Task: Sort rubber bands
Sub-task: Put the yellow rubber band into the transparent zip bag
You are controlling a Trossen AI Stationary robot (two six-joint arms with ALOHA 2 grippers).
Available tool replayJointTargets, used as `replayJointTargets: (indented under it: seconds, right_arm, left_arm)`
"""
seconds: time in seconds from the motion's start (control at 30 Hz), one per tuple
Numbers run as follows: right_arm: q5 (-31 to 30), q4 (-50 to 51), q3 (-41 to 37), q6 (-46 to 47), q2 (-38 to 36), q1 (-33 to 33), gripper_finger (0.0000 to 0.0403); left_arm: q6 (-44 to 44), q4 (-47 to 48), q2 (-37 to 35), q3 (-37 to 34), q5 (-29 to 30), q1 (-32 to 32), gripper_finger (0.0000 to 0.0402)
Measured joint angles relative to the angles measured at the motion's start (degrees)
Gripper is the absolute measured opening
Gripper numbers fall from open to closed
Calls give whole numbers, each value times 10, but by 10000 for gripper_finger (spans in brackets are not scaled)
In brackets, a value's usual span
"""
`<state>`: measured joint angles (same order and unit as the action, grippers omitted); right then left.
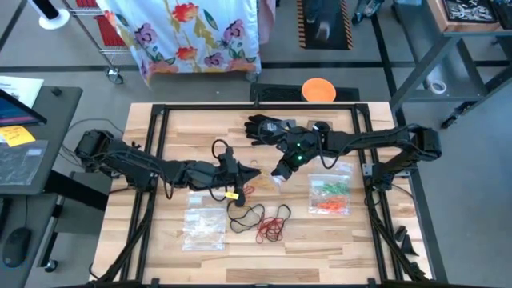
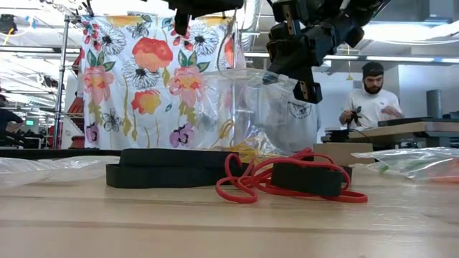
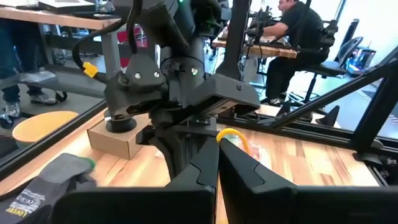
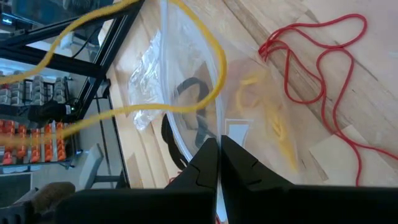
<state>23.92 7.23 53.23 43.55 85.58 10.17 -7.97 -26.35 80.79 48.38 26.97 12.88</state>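
Rubber bands (image 1: 272,226), thin tangled red-and-black loops

Seen from above, the light wooden slatted surface (image 1: 176,132) carries two dark arms reaching toward its middle. The left tool (image 1: 237,181) sits near the centre, closed, with a yellow rubber band (image 1: 233,195) just beside it. The right tool (image 1: 280,174) is pinched shut on a clear plastic bag (image 1: 270,179). Black rubber bands (image 1: 246,214) and red rubber bands (image 1: 274,226) lie nearer. A clear bag of green and orange bands (image 1: 330,195) lies right, an empty-looking clear bag (image 1: 203,226) left, and a black glove (image 1: 264,126) far.
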Motion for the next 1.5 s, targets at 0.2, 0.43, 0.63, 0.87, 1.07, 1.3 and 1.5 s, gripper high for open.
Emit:
replayJointTargets:
  seconds: [0.2,0.43,0.63,0.87,1.07,1.3,1.5]
  right_arm:
    - [0,0,0,0,0,0,8]
    - [0,0,0,0,0,0,8]
    - [0,0,0,0,0,0,8]
    - [0,0,0,0,0,0,8]
    - [0,0,0,0,0,0,8]
    - [0,0,0,0,0,0,8]
    - [0,0,0,0,0,0,8]
  left_arm:
    - [7,-19,0,0,0,-1,0]
    - [23,-61,0,0,0,-1,0]
    - [32,-79,0,0,0,-1,0]
    - [42,-74,0,0,21,-1,0]
    - [58,-82,-1,1,41,-14,0]
    - [78,-77,-1,24,42,-35,0]
    - [87,-30,-2,47,38,-36,0]
